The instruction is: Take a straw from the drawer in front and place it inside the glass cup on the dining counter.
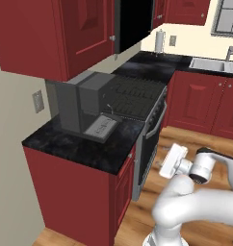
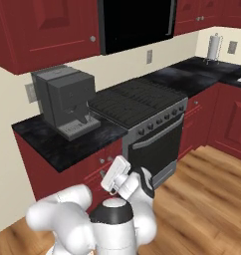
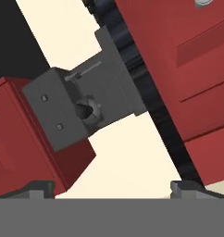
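1. Drawer: in your right base view its red front sits shut under the black counter, below the coffee machine; where the straw lies, you cannot tell.
2. Your hand view shows the gripper spread wide and empty, facing that one machine.
3. Both base views add one stove and one paper-towel roll.

**Surfaces & finishes**

Cabinets: dark red, painted look, smooth, slight sheen. Bench top: black marbled stone, polished. Coffee machine: matt grey, plastic-like. Stove: brushed grey metal front, black matt grates. Floor: wood planks, warm, satin. Wall: flat cream, matt. Robot arm: glossy white shell, dark joints. Pincer tips: dark, matt.
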